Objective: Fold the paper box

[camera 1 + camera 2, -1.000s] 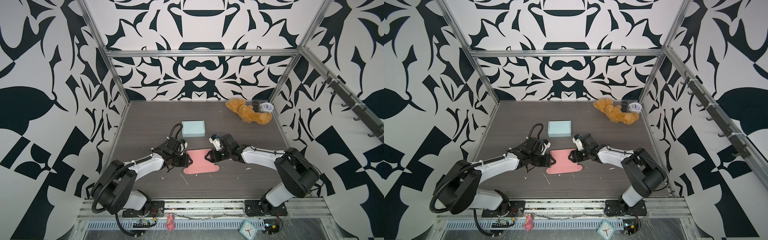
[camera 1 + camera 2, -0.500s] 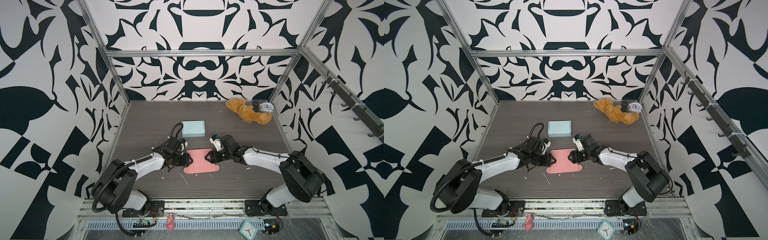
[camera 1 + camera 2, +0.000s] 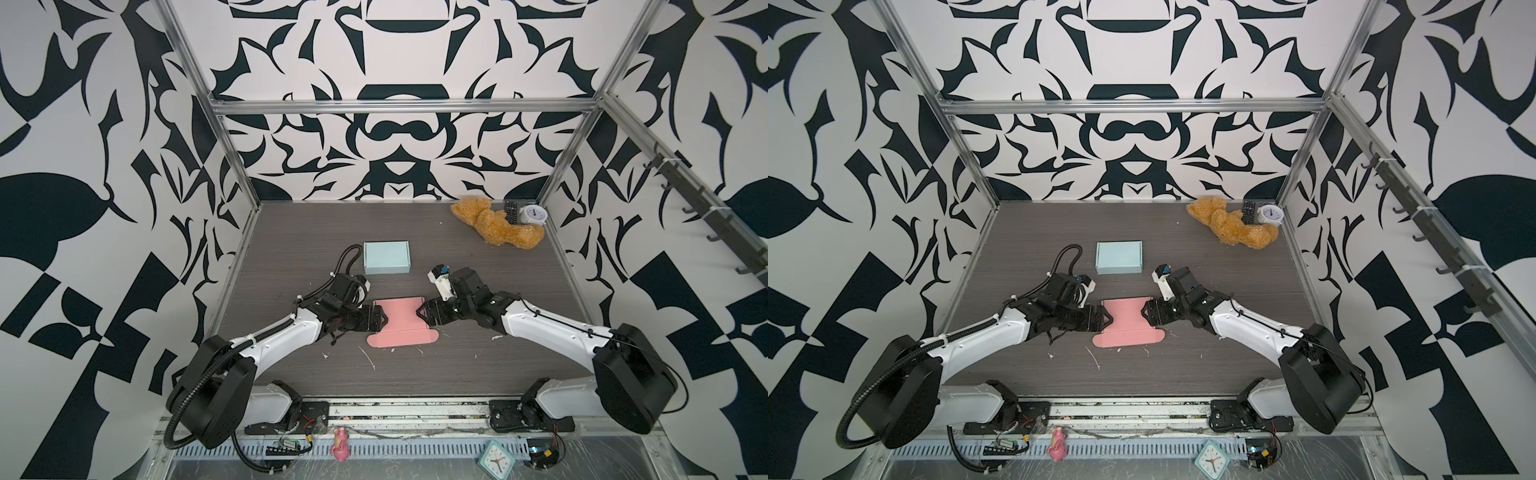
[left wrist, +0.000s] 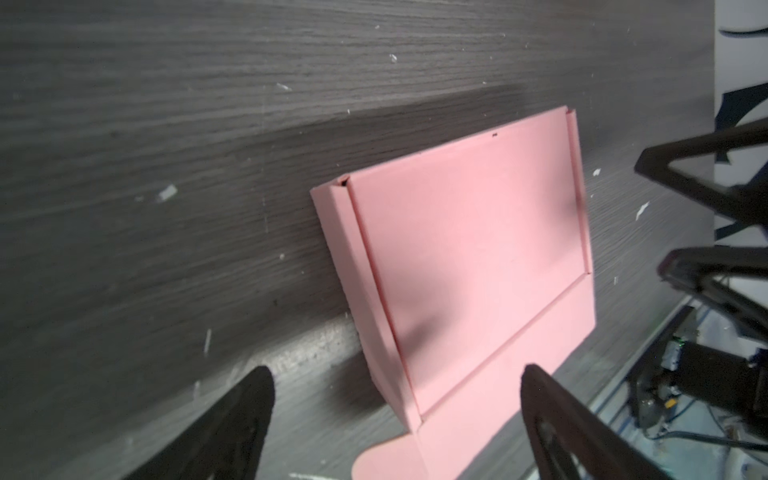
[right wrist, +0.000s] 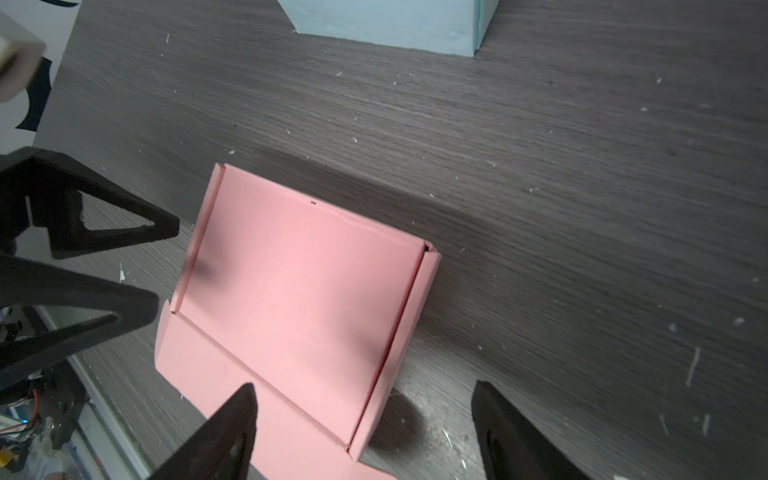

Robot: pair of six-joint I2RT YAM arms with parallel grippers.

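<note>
Pink paper box (image 3: 401, 320), narrow side flaps raised, lies on the dark wood-grain counter (image 3: 457, 374) between both hands. Left hand (image 3: 383, 322) and right hand (image 3: 420, 311) are spread wide, grasping nothing, at opposite edges. Pale blue closed box (image 3: 386, 257) sits near, behind it. Tan teddy bear (image 3: 494, 226) is well apart, in the far corner.

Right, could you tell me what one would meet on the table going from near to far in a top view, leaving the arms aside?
pink paper box → light blue box → white alarm clock. The teddy bear overlaps the clock in depth, so it is left out.
</note>
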